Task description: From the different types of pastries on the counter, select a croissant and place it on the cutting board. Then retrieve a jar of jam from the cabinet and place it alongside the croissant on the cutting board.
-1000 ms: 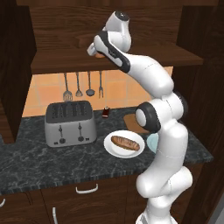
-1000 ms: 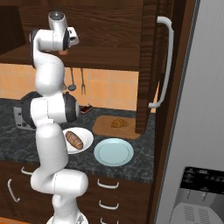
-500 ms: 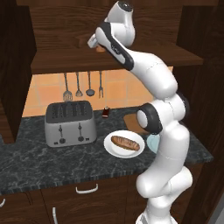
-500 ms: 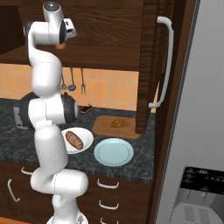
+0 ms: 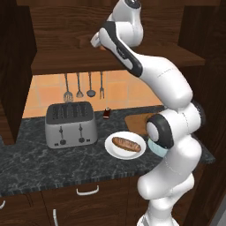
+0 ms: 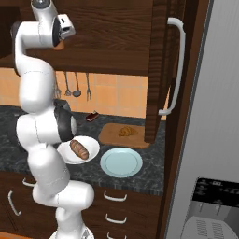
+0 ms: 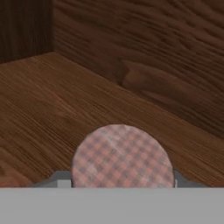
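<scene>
My gripper (image 7: 118, 183) is up inside the cabinet (image 5: 66, 62), shut on the jar of jam (image 7: 120, 155). The jar's pale checked lid sits between the two fingertips, just above the wooden shelf board. From the base, a sliver of the orange jar (image 5: 103, 47) shows under the hand (image 6: 58, 45). The croissant (image 6: 125, 132) lies on the cutting board (image 6: 109, 137) on the counter (image 5: 26, 159). In the left base view the arm hides most of the cutting board (image 5: 137, 122). The long brown loaf (image 5: 126, 144) rests on a white plate (image 5: 112, 149).
A silver toaster (image 5: 70, 124) stands at the left of the counter. A small dark bottle (image 5: 106, 114) and hanging utensils (image 5: 79, 86) are at the back wall. A light-blue plate (image 6: 121, 162) lies in front of the board. The cabinet door handle (image 6: 175, 70) is at the right.
The fingers have closed onto the jar in the cabinet. The upper arm has risen slightly; the things on the counter have not moved.
</scene>
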You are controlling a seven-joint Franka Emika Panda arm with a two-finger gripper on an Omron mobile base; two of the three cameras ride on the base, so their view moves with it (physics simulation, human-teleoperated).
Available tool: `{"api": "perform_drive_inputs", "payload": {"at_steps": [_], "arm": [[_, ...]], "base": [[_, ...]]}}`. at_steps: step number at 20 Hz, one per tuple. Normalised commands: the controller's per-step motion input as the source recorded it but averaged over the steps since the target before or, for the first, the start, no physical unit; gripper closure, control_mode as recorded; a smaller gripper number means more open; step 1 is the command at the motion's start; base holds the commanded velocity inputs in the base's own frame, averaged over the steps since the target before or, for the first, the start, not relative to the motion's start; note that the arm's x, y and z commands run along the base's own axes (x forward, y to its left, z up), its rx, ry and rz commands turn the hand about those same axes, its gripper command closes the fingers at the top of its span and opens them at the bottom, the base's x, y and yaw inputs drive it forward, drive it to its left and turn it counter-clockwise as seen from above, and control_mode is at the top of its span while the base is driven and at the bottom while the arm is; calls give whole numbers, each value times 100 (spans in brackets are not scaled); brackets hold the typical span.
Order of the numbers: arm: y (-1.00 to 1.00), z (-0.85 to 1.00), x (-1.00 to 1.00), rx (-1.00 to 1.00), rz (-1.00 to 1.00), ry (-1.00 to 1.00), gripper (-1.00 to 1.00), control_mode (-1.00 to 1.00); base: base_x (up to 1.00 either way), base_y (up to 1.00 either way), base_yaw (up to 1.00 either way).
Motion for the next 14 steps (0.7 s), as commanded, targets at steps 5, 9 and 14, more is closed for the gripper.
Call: {"api": "perform_drive_inputs", "payload": {"at_steps": [5,9,14], "arm": [[-41,0,-100,0,-9,0,100,-100],[-50,0,-100,0,-7,-5,100,-100],[-38,0,-100,0,-6,-11,100,-100]], "base": [[0,0,0],[0,0,0],[0,0,0]]}}
